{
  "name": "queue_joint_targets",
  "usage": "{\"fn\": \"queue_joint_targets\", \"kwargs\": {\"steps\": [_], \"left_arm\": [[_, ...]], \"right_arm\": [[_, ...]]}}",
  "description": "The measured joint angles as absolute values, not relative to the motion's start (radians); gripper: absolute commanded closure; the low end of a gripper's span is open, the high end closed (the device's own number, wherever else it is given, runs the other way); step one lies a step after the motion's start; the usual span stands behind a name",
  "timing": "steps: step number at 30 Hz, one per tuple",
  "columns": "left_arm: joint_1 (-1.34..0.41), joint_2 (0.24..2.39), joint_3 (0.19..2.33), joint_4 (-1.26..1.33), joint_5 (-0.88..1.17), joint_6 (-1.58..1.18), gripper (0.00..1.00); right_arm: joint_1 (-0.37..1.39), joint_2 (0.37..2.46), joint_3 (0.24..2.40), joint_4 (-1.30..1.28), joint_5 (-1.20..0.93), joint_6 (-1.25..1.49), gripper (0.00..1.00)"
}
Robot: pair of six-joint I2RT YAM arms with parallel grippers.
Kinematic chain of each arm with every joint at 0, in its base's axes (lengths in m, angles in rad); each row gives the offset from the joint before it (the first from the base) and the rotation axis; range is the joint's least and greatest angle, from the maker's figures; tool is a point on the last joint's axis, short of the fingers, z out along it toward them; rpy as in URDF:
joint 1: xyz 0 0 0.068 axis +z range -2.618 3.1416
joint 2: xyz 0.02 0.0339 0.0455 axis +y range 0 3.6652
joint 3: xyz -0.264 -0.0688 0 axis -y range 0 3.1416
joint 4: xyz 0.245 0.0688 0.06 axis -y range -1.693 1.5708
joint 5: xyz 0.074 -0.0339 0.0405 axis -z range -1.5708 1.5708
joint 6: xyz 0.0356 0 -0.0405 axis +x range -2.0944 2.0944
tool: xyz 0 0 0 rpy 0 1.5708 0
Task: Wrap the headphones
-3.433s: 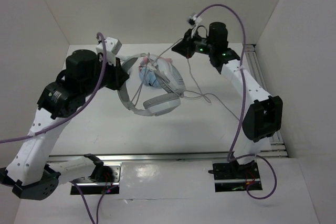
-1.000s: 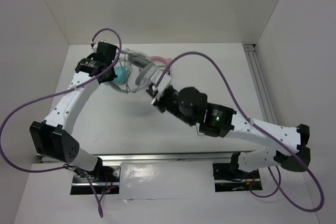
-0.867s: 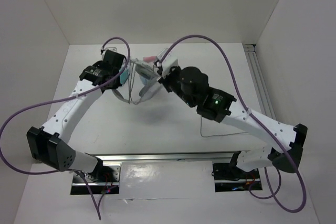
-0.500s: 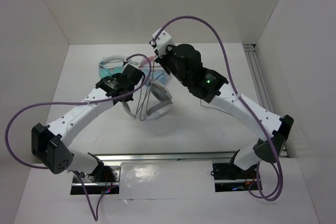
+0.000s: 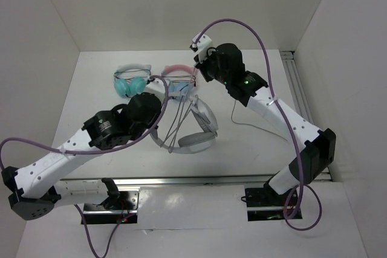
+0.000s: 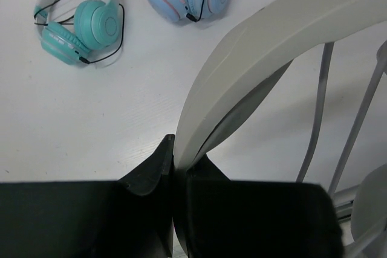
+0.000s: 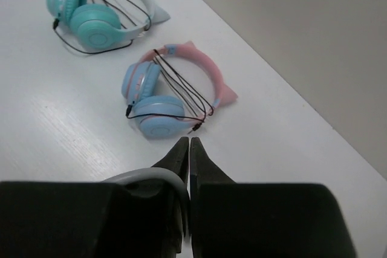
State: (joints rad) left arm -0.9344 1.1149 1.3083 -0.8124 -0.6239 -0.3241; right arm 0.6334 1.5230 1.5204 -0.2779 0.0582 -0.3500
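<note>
Text, labels, brands: none I can read in any of my three views.
Numbers, signs: none legible to me either.

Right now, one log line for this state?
left gripper shut on headphones band | right gripper shut on cable | cable tail on table

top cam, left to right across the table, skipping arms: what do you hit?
Teal over-ear headphones with white band → blue headphones with pink band → loose thin grey cable of the large light grey headphones → metal rail at far right.
</note>
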Motion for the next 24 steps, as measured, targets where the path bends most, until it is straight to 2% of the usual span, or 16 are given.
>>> {"fn": "queue_joint_targets", "kwargs": {"steps": [3,8,11,15,19,24], "left_arm": [[-0.947,1.087,1.373,-0.874,-0.596,-0.315,1.00],[-0.966,1.065,1.606,-0.995,-0.484,-0.283,1.00],[-0.972,1.060,1.720,-1.022,-0.442,-0.273,1.00],[-0.973,1.076,1.824,-1.050,-0.431,-0.270,1.00],[-0.973,1.127,1.904,-1.088,-0.488,-0.324,1.00],[-0.971,1.247,2.044,-1.143,-0.727,-0.450,1.00]], "right_arm": [[0.579,1.523,1.502,-0.264,-0.103,-0.323,0.85],[0.479,1.565,1.497,-0.234,-0.366,-0.253,0.84],[0.489,1.615,1.489,-0.205,-0.465,-0.205,0.84],[0.568,1.621,1.325,-0.009,-0.548,-0.105,0.80],[0.646,1.634,1.142,0.191,-0.593,0.010,0.80],[0.679,1.682,0.978,0.405,-0.599,0.104,0.86]]}}
